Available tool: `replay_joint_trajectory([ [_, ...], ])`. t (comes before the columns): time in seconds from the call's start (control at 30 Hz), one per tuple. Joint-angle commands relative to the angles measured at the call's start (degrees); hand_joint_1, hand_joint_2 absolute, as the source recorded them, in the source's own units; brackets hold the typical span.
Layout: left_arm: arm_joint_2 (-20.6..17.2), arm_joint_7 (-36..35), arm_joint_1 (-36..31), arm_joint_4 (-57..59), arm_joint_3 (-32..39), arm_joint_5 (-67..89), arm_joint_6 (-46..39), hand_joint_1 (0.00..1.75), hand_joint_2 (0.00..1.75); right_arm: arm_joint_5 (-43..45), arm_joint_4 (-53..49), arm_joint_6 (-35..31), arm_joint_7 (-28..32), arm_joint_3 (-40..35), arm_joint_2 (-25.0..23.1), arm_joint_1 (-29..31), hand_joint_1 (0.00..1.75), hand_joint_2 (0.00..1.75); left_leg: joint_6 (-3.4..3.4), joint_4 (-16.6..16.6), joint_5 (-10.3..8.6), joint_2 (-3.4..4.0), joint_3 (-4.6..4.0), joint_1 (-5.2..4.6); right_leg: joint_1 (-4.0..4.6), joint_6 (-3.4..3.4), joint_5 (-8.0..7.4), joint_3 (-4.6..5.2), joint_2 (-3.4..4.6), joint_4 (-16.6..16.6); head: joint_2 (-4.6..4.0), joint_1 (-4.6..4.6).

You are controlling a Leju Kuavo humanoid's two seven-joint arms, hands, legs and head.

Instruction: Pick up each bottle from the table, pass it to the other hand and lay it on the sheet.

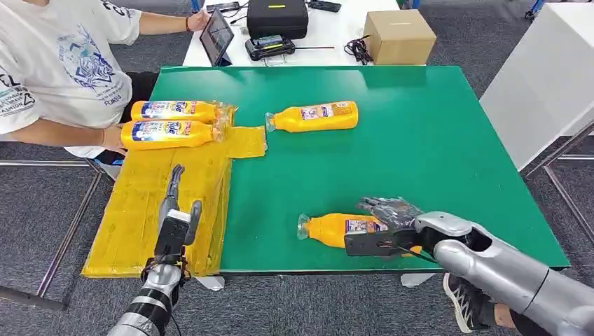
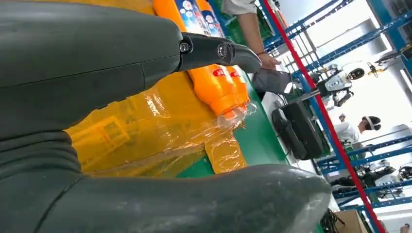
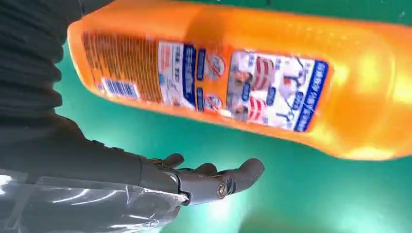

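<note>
Bottle (image 1: pixel 336 229) lies lengthwise across the tabletop (image 1: pixel 420 140), neck leftward, right hand (image 1: pixel 385 220) open over its base; left hand (image 1: pixel 175 210) empty.

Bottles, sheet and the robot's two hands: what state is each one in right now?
Two bottles: lying side by side on the sheet.
Far bottle: lying on the green table, untouched.
Near bottle: lying on the table, right hand around it, fingers apart.
Yellow sheet: spread flat at the table's left edge.
Left hand: open, above the sheet.
</note>
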State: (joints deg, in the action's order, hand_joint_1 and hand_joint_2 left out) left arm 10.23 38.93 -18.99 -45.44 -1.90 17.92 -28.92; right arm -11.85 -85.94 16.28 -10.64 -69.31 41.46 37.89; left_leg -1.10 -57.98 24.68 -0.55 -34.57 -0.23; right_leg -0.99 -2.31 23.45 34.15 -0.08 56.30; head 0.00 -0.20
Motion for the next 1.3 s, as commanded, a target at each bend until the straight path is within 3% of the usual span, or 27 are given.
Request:
replay_joint_trajectory([
  [0.03,0.17,1.07,-1.47,1.16,1.38,-0.09,0.36,0.00,0.00,0.14,-2.08,-0.18,0.00,2.45,0.97,-1.26,0.00,1.75,0.05,0.01,0.03,0.02,0.07,0.02,0.02,0.06,0.03,-0.08,-0.01,-0.02,0.00,0.00],
  [0.2,0.27,1.07,-1.38,1.21,1.45,-0.13,0.46,0.00,0.00,-0.98,-2.31,0.45,-0.27,3.47,0.52,-2.09,0.00,1.75,0.10,-0.04,0.09,0.04,0.15,0.06,0.07,0.11,0.07,-0.17,0.00,0.00,0.00,0.00],
  [0.6,1.10,1.07,-2.08,3.05,0.96,0.40,1.41,0.00,0.00,-4.14,0.57,-0.14,-0.52,8.62,0.14,-10.46,0.00,1.75,0.08,0.00,0.08,-0.01,0.18,0.06,0.07,0.10,0.06,-0.24,-0.05,-0.07,0.00,0.00],
  [1.3,0.76,1.07,-2.05,2.95,0.99,-0.20,1.08,0.00,0.00,-7.67,0.74,-0.46,-1.30,17.41,-0.65,-17.37,0.00,1.75,0.05,0.01,0.05,0.06,0.09,0.02,0.02,0.07,0.03,-0.10,0.03,-0.04,0.00,-0.02],
])
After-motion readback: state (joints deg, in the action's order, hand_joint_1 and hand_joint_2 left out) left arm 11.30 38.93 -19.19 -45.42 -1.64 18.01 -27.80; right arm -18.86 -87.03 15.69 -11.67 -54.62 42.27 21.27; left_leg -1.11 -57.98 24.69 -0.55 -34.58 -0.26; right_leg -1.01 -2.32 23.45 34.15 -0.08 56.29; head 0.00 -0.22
